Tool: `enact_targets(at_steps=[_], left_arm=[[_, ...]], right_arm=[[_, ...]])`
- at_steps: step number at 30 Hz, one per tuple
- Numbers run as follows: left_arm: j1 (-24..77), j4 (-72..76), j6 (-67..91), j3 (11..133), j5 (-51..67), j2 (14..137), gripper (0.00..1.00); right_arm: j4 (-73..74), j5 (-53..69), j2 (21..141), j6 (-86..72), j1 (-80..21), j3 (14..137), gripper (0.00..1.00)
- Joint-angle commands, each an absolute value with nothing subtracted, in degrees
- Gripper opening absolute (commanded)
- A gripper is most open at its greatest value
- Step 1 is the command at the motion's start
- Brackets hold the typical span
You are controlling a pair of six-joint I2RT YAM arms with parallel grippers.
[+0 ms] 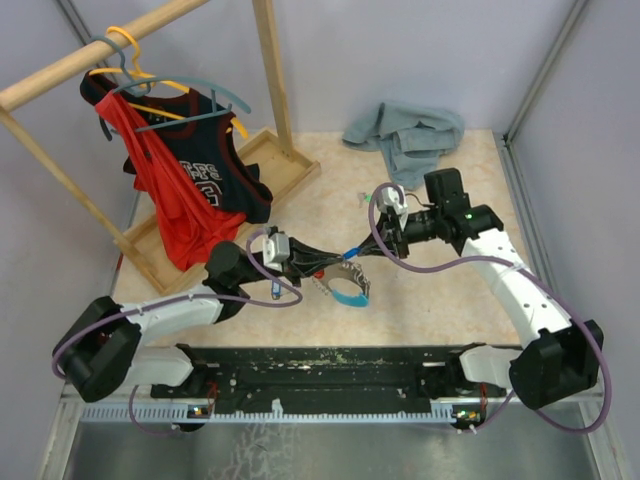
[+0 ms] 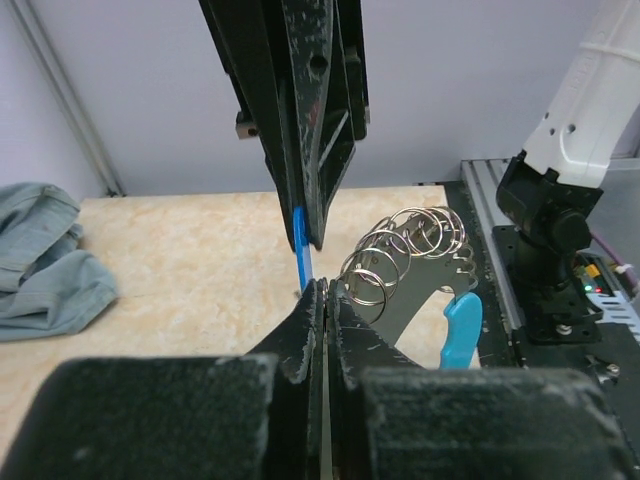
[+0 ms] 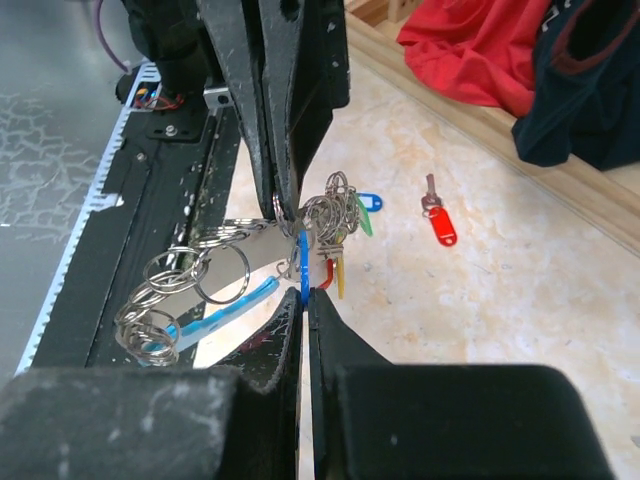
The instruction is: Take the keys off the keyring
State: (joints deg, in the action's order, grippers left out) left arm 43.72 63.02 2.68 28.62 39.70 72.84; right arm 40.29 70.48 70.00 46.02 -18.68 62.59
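Top external view, left to right: my left gripper [image 1: 324, 266] is pinched shut on the keyring [image 1: 345, 281], which hangs between both arms over the table [image 1: 440, 305]. My right gripper [image 1: 365, 247] is clamped on a blue tag [image 1: 352, 251]. I can't make out which keys [image 3: 335, 212] remain strung in the tangle. A red-tagged key [image 3: 438, 222] lies loose.

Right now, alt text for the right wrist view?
Right pincer shut on a blue tag, tip to tip with the left pincer, shut on the keyring; silver rings hang from it, and it has a light blue grip. One red-tagged key lies apart on the table near red clothing.
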Motion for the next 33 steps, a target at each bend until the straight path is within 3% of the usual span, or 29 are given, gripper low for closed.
enact_targets(at_steps=[1,17,25,33], left_arm=[[43.86,67.99,-1.73,27.35,36.85,72.71,0.0],[43.86,92.48,-8.49,21.78,37.48,82.14,0.0],[43.86,86.47,-12.28,21.55,35.2,79.91,0.31],[43.5,69.98,-15.25,23.68,33.11,71.59,0.39]], right_arm=[[42.63,71.59,68.08,45.95,-17.04,68.4,0.0],[44.48,72.64,69.18,45.0,-16.72,74.56,0.0],[46.66,72.63,69.48,46.47,-16.73,77.06,0.0],[48.75,71.43,69.26,49.24,-16.78,76.91,0.0]])
